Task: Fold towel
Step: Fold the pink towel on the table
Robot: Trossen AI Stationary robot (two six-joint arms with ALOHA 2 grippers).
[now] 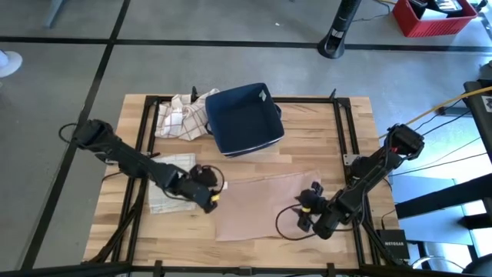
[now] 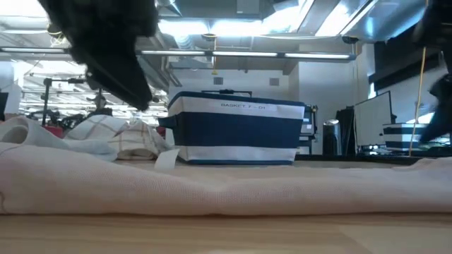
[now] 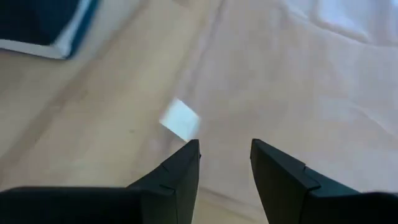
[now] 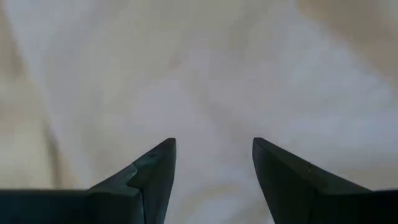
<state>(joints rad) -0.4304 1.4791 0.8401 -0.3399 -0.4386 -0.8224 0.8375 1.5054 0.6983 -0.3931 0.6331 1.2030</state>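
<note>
Wood table, pinkish-beige towel lying flat at the near middle, already folded over once. Navy basket behind it, crumpled checked cloths beside that, another folded cloth under the left arm. Left gripper at the towel's left edge, fingers apart, nothing held. Right gripper over the right edge, fingers apart, also empty. For a clean fold I'd pinch both near corners, lift together, carry evenly across. Basket label reads "BASKET 7 - 01", roughly. White tag on towel: blank as far as I can tell.
</note>
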